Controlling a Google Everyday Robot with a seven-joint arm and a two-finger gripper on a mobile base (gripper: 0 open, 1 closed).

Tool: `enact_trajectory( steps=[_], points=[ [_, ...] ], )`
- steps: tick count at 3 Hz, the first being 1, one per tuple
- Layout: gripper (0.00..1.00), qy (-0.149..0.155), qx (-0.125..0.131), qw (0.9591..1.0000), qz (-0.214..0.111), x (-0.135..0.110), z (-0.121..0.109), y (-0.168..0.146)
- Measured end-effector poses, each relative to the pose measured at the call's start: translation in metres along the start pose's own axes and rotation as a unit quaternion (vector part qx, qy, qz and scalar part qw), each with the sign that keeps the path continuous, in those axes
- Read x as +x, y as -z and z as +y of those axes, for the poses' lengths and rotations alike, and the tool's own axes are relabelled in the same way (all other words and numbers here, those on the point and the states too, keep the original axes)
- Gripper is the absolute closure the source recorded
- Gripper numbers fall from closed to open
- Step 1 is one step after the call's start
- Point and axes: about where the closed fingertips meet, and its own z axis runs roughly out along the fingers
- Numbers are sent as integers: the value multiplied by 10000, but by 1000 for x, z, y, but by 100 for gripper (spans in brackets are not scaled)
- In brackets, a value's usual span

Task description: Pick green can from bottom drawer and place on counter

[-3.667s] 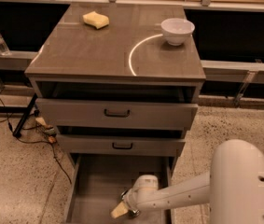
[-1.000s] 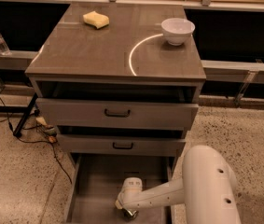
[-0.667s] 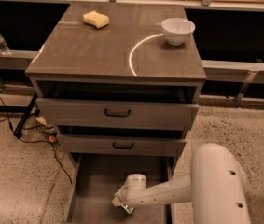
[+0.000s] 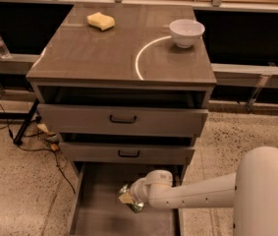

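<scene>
The bottom drawer (image 4: 97, 215) is pulled out, a flat grey tray with a bare floor. My gripper (image 4: 128, 198) is above the drawer's middle, on the end of my white arm (image 4: 197, 195) reaching in from the right. It is shut on the green can (image 4: 135, 205), which shows as a small greenish, silvery shape between the tan fingertips (image 4: 125, 198), lifted off the drawer floor. The counter (image 4: 104, 53) is the glossy grey-brown cabinet top with a curved white reflection.
A white bowl (image 4: 186, 32) stands at the counter's back right and a yellow sponge (image 4: 101, 20) at the back left. The two upper drawers (image 4: 123, 119) with black handles are partly open above the gripper. Cables (image 4: 45, 136) and a bottle (image 4: 0, 44) lie to the left.
My gripper has risen from the drawer floor and shifted slightly right, with the can now in it. My arm's big white link has moved right in view.
</scene>
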Motion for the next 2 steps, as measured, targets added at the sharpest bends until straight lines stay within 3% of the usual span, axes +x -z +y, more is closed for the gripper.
enact_trajectory(
  steps=[1,2],
  points=[
    [100,-18,20,10000,63,5,1,-7],
    [100,133,77,9998,-121,-2,1,24]
  ],
)
